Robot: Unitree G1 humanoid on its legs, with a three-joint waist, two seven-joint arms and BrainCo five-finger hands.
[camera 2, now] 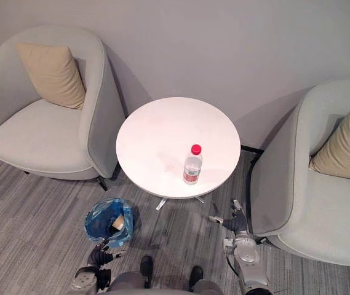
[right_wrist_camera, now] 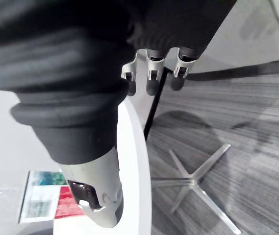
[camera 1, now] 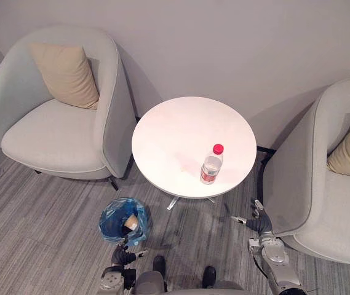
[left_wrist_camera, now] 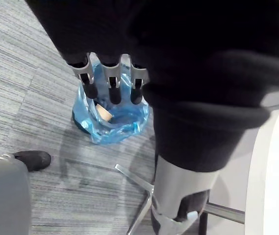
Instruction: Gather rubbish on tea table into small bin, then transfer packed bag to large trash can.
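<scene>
On your far left sits a pale armchair [camera 1: 51,138] with a tan cushion [camera 1: 67,74]; neither matters to the move. Nearer than it, on the floor off the desk's near left edge, stands the small bin [camera 1: 106,216], lined with a blue bag, with something tan showing inside. Your left hand [camera 1: 127,249] hangs just on the near side of that bin, fingers straight and relaxed, holding nothing. Its wrist view looks past the fingertips into the bag's mouth.

Next comes the round white desk [camera 1: 181,132]. One thing stands on it: a clear bottle [camera 1: 211,165] with a red cap, upright on the near right part of the top. Its long axis runs vertically, so a side-on wrap round the body should suit it.

Right of the desk, low beside its near right edge, is your right hand [camera 1: 258,216], fingers spread and empty. From that hand the bottle lies farther away, higher and a little to the left. It is clearly nearer to this hand than to the left one, so I judge the right hand should take it. Mind that the bin is on the opposite side, so once gripped the bottle has to travel left. Just right of that hand stands a second armchair [camera 1: 322,203], close enough that your arm may brush it.
</scene>
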